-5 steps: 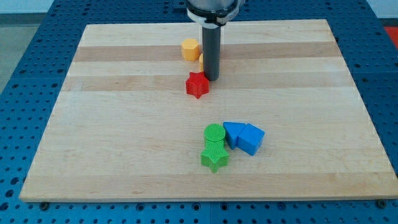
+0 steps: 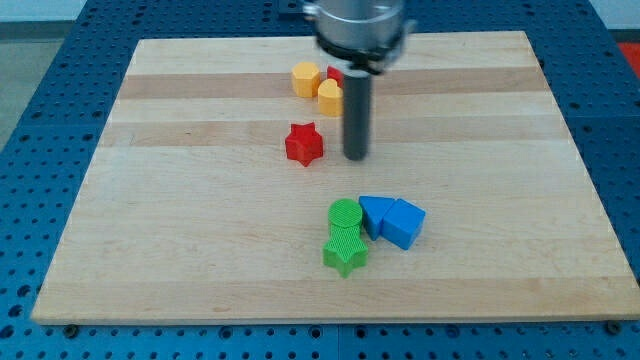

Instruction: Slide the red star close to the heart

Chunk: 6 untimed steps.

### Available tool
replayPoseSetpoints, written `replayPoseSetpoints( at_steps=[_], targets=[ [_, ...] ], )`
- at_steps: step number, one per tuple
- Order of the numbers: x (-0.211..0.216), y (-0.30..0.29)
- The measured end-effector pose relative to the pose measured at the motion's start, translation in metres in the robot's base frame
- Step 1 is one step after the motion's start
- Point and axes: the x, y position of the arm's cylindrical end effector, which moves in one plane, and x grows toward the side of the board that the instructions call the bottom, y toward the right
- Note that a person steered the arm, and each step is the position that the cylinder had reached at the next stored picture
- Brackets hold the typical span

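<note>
My tip (image 2: 355, 157) grasps nothing, just right of the red plastic star (image 2: 303, 144) mid-board; the heart, possibly the yellow block (image 2: 329, 97) toward the top edge, is not yet reached.

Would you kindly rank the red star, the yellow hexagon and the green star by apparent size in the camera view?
1. green star, largest, though it lies nearer the view's bottom, which may flatter it.
2. red star.
3. yellow hexagon, smallest.

Pale matt wooden board (image 2: 200, 250), ridged green star (image 2: 345, 255), matt red star (image 2: 304, 144)
</note>
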Motion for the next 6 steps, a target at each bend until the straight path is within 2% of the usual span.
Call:
replayPoseSetpoints(
  at_steps=[1, 2, 3, 4, 5, 6],
  targets=[
    [0.001, -0.085],
    [-0.022, -0.156],
    [-0.028, -0.162],
    [-0.024, -0.144],
    [-0.037, -0.111],
    [-0.066, -0.111]
  ],
)
